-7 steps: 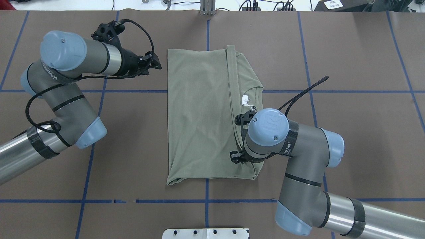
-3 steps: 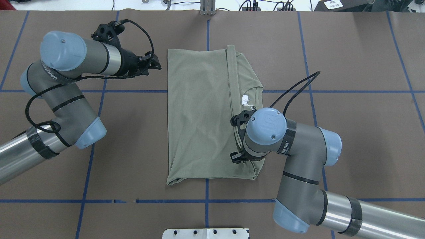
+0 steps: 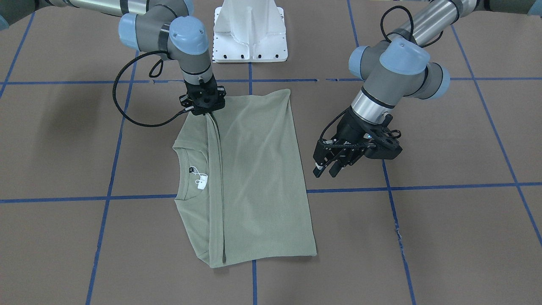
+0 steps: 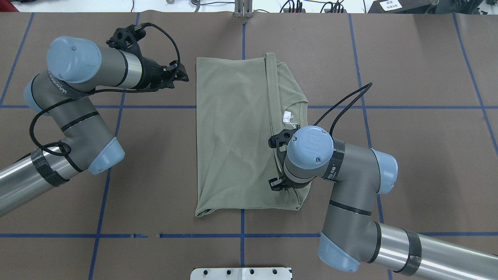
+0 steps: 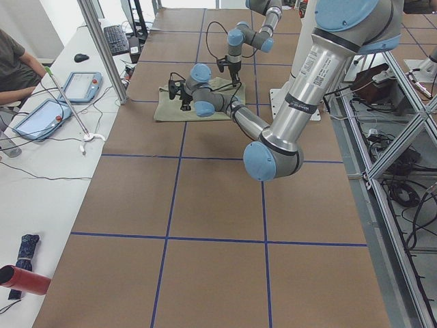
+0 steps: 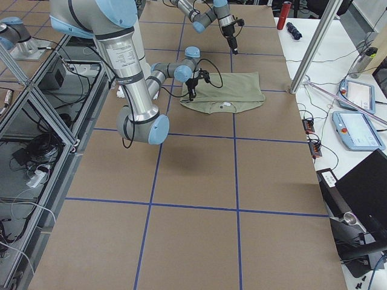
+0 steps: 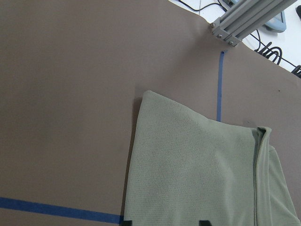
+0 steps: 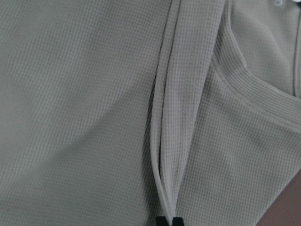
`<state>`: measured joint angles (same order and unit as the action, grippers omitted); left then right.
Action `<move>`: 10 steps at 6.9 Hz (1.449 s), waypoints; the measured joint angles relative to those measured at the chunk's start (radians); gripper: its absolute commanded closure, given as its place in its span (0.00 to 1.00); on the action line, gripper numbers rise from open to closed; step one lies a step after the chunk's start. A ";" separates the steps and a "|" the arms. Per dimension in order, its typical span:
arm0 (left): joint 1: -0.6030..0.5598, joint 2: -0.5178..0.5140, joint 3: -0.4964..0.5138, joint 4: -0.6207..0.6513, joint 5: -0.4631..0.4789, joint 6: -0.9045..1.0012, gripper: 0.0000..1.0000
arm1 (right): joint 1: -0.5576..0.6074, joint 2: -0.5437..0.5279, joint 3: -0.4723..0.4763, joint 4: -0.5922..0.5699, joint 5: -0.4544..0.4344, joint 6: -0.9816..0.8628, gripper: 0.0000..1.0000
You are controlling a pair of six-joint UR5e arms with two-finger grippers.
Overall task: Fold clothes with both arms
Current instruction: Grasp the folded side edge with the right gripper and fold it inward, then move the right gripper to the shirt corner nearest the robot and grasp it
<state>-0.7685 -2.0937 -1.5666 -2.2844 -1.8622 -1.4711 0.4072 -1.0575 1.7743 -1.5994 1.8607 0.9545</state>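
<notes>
A: Where's the shirt [image 4: 233, 136]?
B: Centre of the brown surface [image 4: 408, 155], lying flat and folded lengthwise. One panel lies over the body. The neckline [image 3: 186, 154] and white tag [image 3: 201, 182] are exposed on the robot's right side.
A: Right gripper [image 3: 207, 112]?
B: Down on the cloth at the end nearest the base, on the narrow doubled edge [image 3: 216, 169] that runs the length of the fold. In the wrist view, both black fingertips [image 8: 162, 220] sit nearly together with that ridge of fabric running in between them. Jaws still closing on the shirt.
A: Left gripper [image 3: 326, 171]?
B: Off the cloth, over bare surface beside the shirt's left edge, not touching it. Its wrist view shows the two tips well apart, so the jaws are released and holding nothing.
A: Wrinkles?
B: Light creases across the top panel.
</notes>
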 measured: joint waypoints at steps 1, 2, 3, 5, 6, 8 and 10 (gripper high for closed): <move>0.000 0.000 -0.001 0.000 0.000 0.000 0.43 | 0.001 0.000 -0.001 0.001 0.003 0.000 1.00; 0.000 0.000 -0.001 0.000 0.000 -0.001 0.43 | 0.011 -0.001 0.004 0.000 0.016 -0.001 1.00; 0.000 0.000 -0.003 0.000 0.000 -0.002 0.43 | 0.032 -0.013 0.021 -0.001 0.040 -0.004 1.00; -0.001 0.000 -0.008 0.000 0.000 -0.003 0.42 | 0.043 -0.109 0.104 0.002 0.056 0.013 1.00; -0.001 0.002 -0.012 0.001 0.000 -0.004 0.42 | 0.021 -0.149 0.130 0.004 0.041 0.066 1.00; -0.001 0.010 -0.021 0.002 0.000 -0.005 0.42 | -0.012 -0.169 0.140 0.005 0.017 0.155 0.34; 0.000 0.012 -0.022 0.002 0.000 -0.005 0.42 | -0.014 -0.169 0.140 0.005 0.012 0.172 0.00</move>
<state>-0.7687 -2.0820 -1.5886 -2.2826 -1.8622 -1.4757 0.3928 -1.2269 1.9145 -1.5939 1.8722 1.1264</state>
